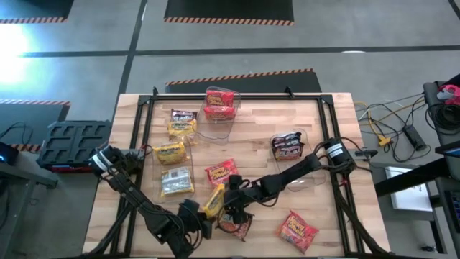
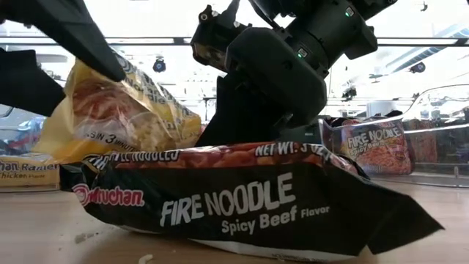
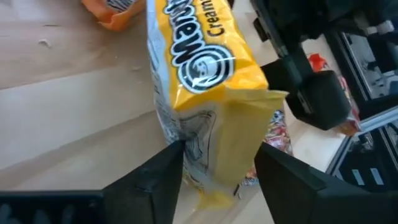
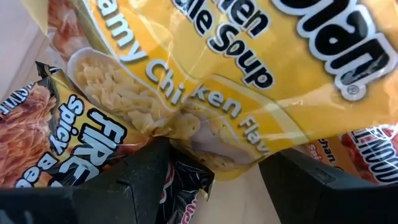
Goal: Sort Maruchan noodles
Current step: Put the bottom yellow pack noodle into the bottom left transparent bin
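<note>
My left gripper [image 3: 217, 180] is opening around the end of a yellow Creamy Chicken packet [image 1: 214, 200] near the table's near edge; the packet stands tilted [image 2: 110, 110]. My right gripper [image 4: 214, 180] is open just to its right, above a dark Fire Noodle Spicy Beef packet [image 2: 242, 198] that lies flat on the table [image 1: 233, 224]. In the right wrist view the yellow packet's [image 4: 236, 81] lower edge hangs in front of the open fingers and the dark packet [image 4: 93, 137] runs under one of them. Whether the right fingers touch either packet, I cannot tell. My left gripper has its two fingers [image 3: 165, 174] apart at one short sealed end [image 3: 217, 149] of the yellow packet, coming low from the table's near left. The packet stands on edge between the fingers, tilted, its far end toward the right arm.
A clear bin [image 1: 219, 108] at the far middle holds red packets; another bin [image 1: 287, 146] on the right holds dark ones. Yellow packets [image 1: 170, 152] and a dark one [image 1: 183, 115] lie on the left. Loose red packets lie at centre [image 1: 221, 173] and near right [image 1: 298, 229].
</note>
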`<control>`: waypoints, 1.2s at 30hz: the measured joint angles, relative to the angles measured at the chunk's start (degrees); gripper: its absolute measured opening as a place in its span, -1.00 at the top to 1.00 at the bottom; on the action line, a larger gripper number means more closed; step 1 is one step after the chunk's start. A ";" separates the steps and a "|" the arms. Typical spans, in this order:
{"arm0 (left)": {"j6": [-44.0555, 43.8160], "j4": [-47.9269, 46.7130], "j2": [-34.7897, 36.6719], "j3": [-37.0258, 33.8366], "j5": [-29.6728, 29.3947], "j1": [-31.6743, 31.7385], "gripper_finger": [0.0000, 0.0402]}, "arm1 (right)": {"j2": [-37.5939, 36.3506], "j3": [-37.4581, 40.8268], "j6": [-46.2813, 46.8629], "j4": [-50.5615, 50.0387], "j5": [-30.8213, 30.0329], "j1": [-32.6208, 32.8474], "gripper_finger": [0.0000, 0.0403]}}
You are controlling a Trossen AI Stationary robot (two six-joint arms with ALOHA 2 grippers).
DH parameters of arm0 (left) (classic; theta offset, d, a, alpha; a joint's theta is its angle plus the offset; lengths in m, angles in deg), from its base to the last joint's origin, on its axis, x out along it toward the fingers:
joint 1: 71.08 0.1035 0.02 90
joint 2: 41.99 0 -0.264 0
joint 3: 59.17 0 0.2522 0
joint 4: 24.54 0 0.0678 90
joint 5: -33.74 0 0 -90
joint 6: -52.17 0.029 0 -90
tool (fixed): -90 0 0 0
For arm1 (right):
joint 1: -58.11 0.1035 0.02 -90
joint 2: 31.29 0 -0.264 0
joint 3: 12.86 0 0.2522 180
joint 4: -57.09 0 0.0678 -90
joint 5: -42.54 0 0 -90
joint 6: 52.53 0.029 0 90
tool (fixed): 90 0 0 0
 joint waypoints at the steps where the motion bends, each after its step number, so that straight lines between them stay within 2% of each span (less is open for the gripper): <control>1: 0.67 0.37 0.00 0.00 -0.34 0.00 0.08 | 0.00 0.00 0.00 0.01 -0.01 0.02 -0.14; 8: 4.61 1.07 0.00 0.00 -4.86 0.47 -0.02 | 0.00 0.03 0.10 0.02 -0.42 -0.07 -0.14; 18: 7.33 0.75 -0.15 0.00 -5.28 1.79 -0.03 | 0.02 0.11 -0.30 1.14 -0.17 0.08 -0.14; 29: 7.32 0.00 -0.20 -0.02 -1.32 1.96 -0.03 | 0.02 0.11 -0.02 1.27 -0.01 0.19 -0.14; 36: 7.00 -0.25 -0.22 -0.07 2.07 2.03 0.15 | 0.02 0.09 0.19 1.23 -0.10 0.83 -0.14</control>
